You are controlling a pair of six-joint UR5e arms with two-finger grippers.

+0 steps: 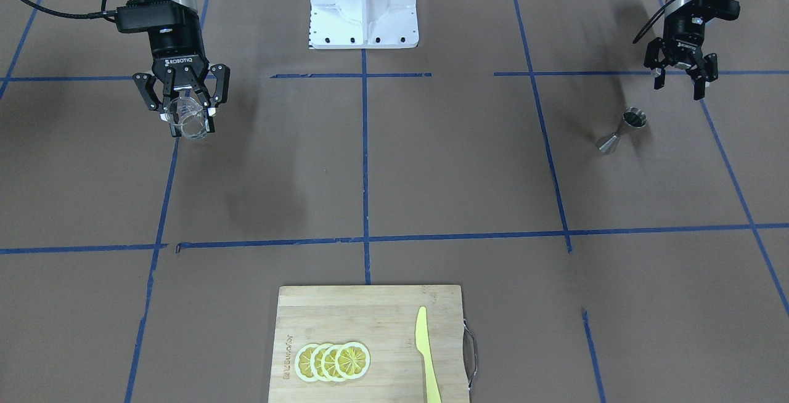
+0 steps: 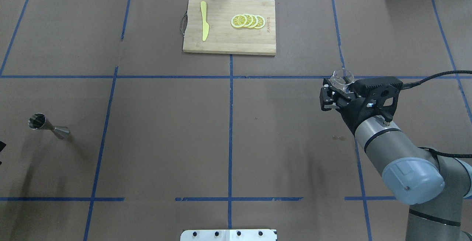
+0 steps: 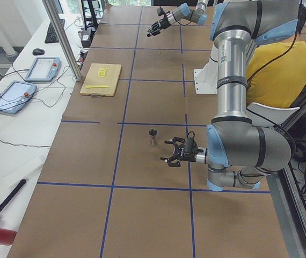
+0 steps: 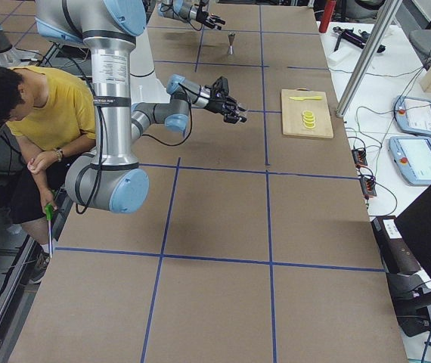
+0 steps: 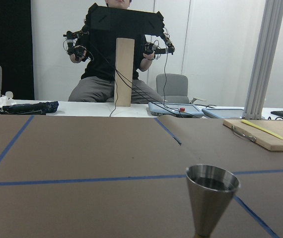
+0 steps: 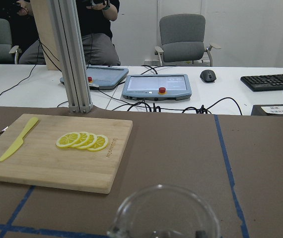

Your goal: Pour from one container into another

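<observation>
The right gripper [image 1: 185,121] sits at about 10 o'clock in the front-facing view. We see its fingers closed around the glass cup [image 1: 190,126], which it holds clear of the table [image 1: 431,175]. Over at 2 o'clock the left gripper [image 1: 678,85] hangs with its fingers spread and nothing between them. The jigger [image 1: 621,132] stands on the table near that gripper, at roughly 8 o'clock from it and not touching it. At 6 o'clock lies a cutting board [image 1: 370,310] carrying lemon slices [image 1: 333,361] and a yellow knife [image 1: 427,354].

From overhead we find the right gripper [image 2: 337,90] at 3 o'clock, with the glass cup [image 2: 343,77] showing at its far end. The jigger [image 2: 48,126] is well apart from it at 9 o'clock, and the cutting board [image 2: 228,42] is at 12 o'clock.

In the exterior left view the near arm's left gripper [image 3: 173,152] is near the upright jigger [image 3: 152,134], which stands at its 11 o'clock.

In the exterior right view the near arm carries the right gripper [image 4: 233,112] raised over the table. The jigger [image 4: 231,41] is far beyond it at 12 o'clock, close to the far arm.

The left wrist camera shows us the jigger [image 5: 212,196] at 5 o'clock, its mouth facing up. We cannot tell whether it holds anything.

The right wrist camera shows the rim of the glass cup [image 6: 161,210] at 6 o'clock, with the cutting board [image 6: 57,168] beyond it at 9 o'clock.
</observation>
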